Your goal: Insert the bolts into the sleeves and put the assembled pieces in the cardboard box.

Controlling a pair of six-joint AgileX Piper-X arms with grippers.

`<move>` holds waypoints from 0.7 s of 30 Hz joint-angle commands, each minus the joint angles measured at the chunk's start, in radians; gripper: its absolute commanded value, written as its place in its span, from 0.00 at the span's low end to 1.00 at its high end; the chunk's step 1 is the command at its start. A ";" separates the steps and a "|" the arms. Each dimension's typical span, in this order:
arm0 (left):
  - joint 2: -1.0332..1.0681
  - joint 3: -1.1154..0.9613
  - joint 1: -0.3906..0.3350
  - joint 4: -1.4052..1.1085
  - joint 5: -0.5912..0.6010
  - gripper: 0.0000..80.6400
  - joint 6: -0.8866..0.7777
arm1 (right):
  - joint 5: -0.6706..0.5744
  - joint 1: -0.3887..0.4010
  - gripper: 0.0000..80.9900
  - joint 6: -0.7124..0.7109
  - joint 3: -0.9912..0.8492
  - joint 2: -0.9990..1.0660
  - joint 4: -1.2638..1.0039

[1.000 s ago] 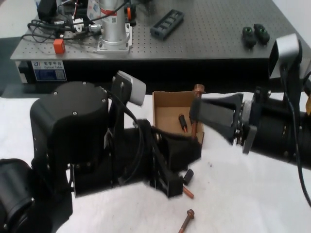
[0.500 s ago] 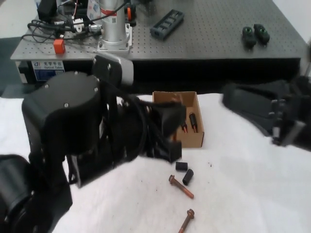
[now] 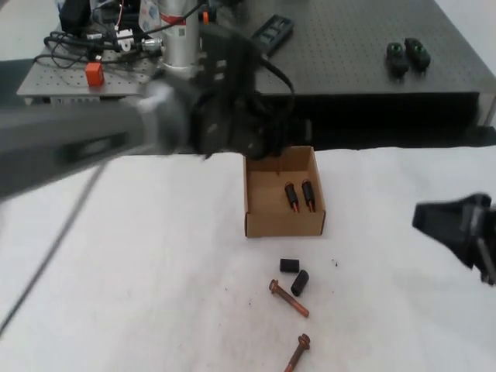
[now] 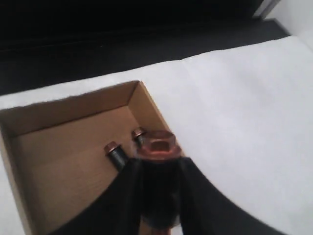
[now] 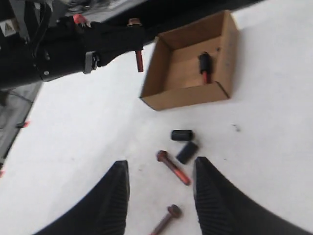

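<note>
The cardboard box (image 3: 284, 218) sits mid-bench with two assembled pieces (image 3: 291, 195) (image 3: 308, 194) lying inside. My left gripper (image 4: 157, 166) hangs over the box's (image 4: 58, 166) back edge, shut on a copper bolt in a black sleeve (image 4: 157, 145). In the right wrist view that gripper (image 5: 134, 41) holds the piece beside the box's (image 5: 186, 95) back corner. My right gripper (image 5: 160, 169) is open, low over the cloth near two loose sleeves (image 5: 182, 134) (image 5: 187, 152) and two loose bolts (image 5: 172, 167) (image 5: 166, 218). It shows at the right edge of the high view (image 3: 457, 225).
White cloth covers the bench in front. Behind the box runs a black perforated table (image 3: 341, 54) carrying a metal post (image 3: 182, 43), cables, a dark tray (image 3: 275, 29) and two small black parts (image 3: 407, 53).
The left arm has risen and stretched out to the back of the box. The right arm has drawn back to the right. Both assembled pieces still lie in the box.
</note>
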 commanded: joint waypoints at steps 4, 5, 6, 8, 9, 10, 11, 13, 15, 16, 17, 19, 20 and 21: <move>0.242 -0.344 -0.001 0.253 -0.023 0.01 0.025 | 0.229 0.013 0.39 -0.077 -0.001 0.029 0.154; 0.264 -0.372 -0.001 0.271 -0.023 0.01 0.025 | 0.230 0.015 0.39 -0.077 -0.001 0.050 0.162; 0.287 -0.397 -0.001 0.289 -0.023 0.00 0.025 | 0.228 0.020 0.39 -0.077 -0.001 0.072 0.166; 0.313 -0.422 -0.001 0.307 -0.023 0.03 0.025 | 0.228 0.030 0.39 -0.077 -0.001 0.119 0.166; 0.322 -0.427 -0.001 0.312 -0.023 0.06 0.025 | 0.228 0.038 0.39 -0.077 -0.001 0.142 0.161; 0.327 -0.427 0.001 0.314 -0.023 0.11 0.025 | 0.228 0.047 0.39 -0.077 -0.001 0.166 0.158; 0.331 -0.427 0.000 0.318 -0.023 0.15 0.025 | 0.228 0.056 0.39 -0.077 -0.001 0.185 0.152; 0.333 -0.427 0.000 0.324 -0.023 0.27 0.025 | 0.226 0.081 0.39 -0.077 -0.001 0.232 0.134; 0.333 -0.427 0.000 0.326 -0.023 0.35 0.025 | 0.226 0.106 0.39 -0.077 -0.006 0.277 0.118; 0.329 -0.427 0.000 0.320 -0.023 0.37 0.025 | 0.228 0.119 0.39 -0.077 -0.013 0.302 0.113; 0.326 -0.427 0.000 0.321 -0.023 0.37 0.025 | 0.228 0.131 0.39 -0.083 -0.023 0.328 0.109; 0.300 -0.429 0.000 0.342 -0.023 0.37 0.025 | 0.238 0.161 0.39 -0.100 -0.052 0.383 0.107; 0.278 -0.428 0.000 0.354 -0.028 0.36 0.025 | 0.238 0.176 0.39 -0.111 -0.067 0.405 0.107; 0.258 -0.429 0.000 0.375 -0.049 0.36 0.034 | 0.241 0.190 0.39 -0.122 -0.088 0.433 0.107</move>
